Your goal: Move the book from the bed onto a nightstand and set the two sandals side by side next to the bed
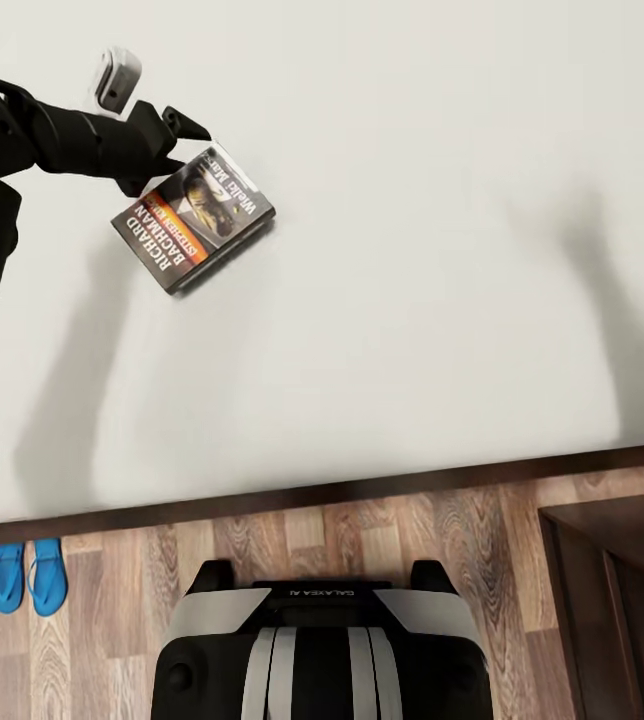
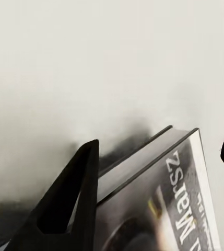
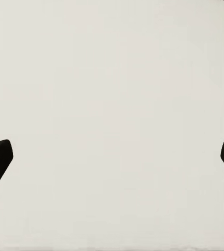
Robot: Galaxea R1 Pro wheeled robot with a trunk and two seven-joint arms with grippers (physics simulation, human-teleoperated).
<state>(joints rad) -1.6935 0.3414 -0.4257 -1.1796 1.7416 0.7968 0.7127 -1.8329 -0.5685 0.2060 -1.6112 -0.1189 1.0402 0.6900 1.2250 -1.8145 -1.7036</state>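
White mattress of the bed (image 1: 392,300) under us, our left gripper (image 1: 184,148) partly closed on the book (image 1: 194,218), holding it tilted above the bed, right gripper (image 3: 112,157) idle, agape.

You see wood-plank floor (image 1: 362,540) in brown tones, lit evenly from above; soft grey shadows fall across the pale surface beyond it.

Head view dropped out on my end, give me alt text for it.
The left gripper holds the book over the white bed. Two blue sandals lie side by side on the wood floor by the bed frame.
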